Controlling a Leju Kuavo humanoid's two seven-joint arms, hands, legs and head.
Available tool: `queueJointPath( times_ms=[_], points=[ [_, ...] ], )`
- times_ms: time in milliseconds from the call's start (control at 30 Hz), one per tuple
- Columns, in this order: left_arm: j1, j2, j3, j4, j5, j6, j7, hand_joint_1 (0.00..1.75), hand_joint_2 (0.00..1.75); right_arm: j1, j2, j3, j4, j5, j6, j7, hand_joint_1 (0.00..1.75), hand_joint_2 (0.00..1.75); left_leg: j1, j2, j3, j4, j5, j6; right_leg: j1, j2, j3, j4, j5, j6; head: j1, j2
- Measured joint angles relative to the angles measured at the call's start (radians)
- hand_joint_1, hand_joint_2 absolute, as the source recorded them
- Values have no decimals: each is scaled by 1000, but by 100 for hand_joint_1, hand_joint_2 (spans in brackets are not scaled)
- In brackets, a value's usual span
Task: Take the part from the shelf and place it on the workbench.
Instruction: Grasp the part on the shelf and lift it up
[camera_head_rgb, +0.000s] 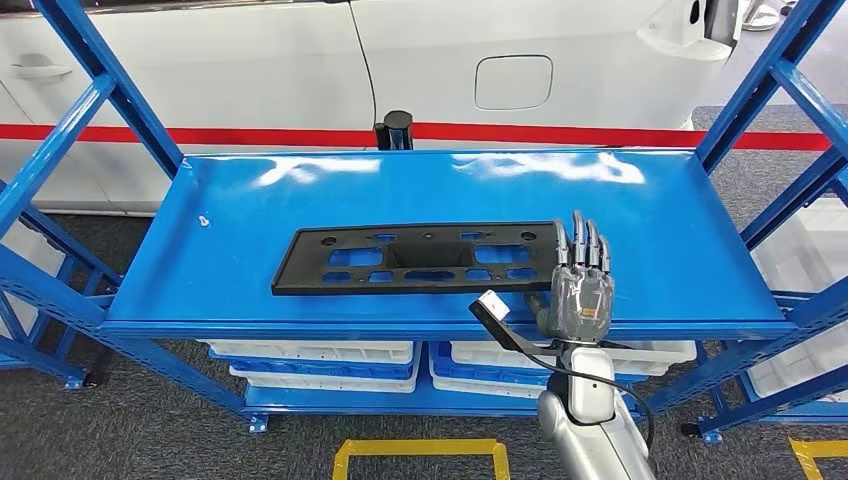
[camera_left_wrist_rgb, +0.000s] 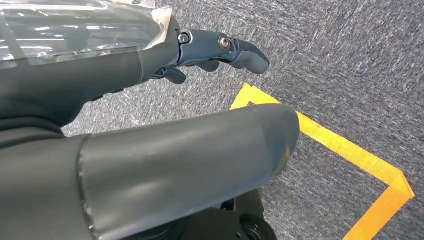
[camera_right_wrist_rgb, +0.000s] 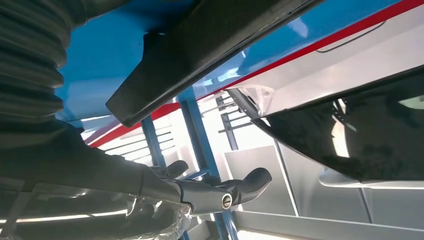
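Note:
The part (camera_head_rgb: 420, 258) is a flat black plastic frame with several cut-outs, lying on the blue shelf (camera_head_rgb: 650, 200) near its front edge. My right hand (camera_head_rgb: 582, 285) is at the part's right end, its fingers (camera_head_rgb: 583, 245) stretched straight out over that end. In the right wrist view the part's dark edge (camera_right_wrist_rgb: 190, 55) runs above the fingers (camera_right_wrist_rgb: 225, 192) with a gap between them, and nothing is gripped. My left hand (camera_left_wrist_rgb: 125, 75) hangs over grey carpet with its fingers (camera_left_wrist_rgb: 235, 50) loosely extended and holding nothing.
Blue uprights (camera_head_rgb: 120, 90) frame the shelf on both sides. White bins (camera_head_rgb: 310, 355) sit on the level below. A white car body with a red barrier belt in front of it stands behind. A black post (camera_head_rgb: 397, 128) stands at the shelf's back edge. Yellow tape (camera_head_rgb: 420, 450) marks the floor.

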Motion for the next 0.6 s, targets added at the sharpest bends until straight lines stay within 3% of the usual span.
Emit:
queueJointPath(
  times_ms=[33,100,167,267,600],
  points=[
    [0,-2,-1,0,0,9,-1,0,0,1,-1,0,1,0,1,4,9,175,-1,0,30,-72,39,6,1,1,6,0,-4,2,0,0],
    [-1,-4,-4,2,0,27,-5,0,0,4,-3,-1,3,0,4,8,83,175,-7,1,75,-171,72,19,4,3,11,-1,-11,10,1,0],
    [-1,-7,-9,3,1,36,-9,0,0,9,-4,-1,5,0,8,8,154,175,-12,2,85,-186,69,22,8,2,9,0,-18,17,1,0],
    [1,-10,-16,4,4,40,-13,0,0,15,-5,-3,8,0,13,2,162,175,-16,1,90,-187,81,17,13,0,11,1,-24,16,2,0],
    [1,-14,-26,5,17,34,-13,0,0,22,-4,-20,18,2,8,-37,167,175,-23,0,90,-186,77,34,9,0,20,-13,-20,28,2,0]
  ],
)
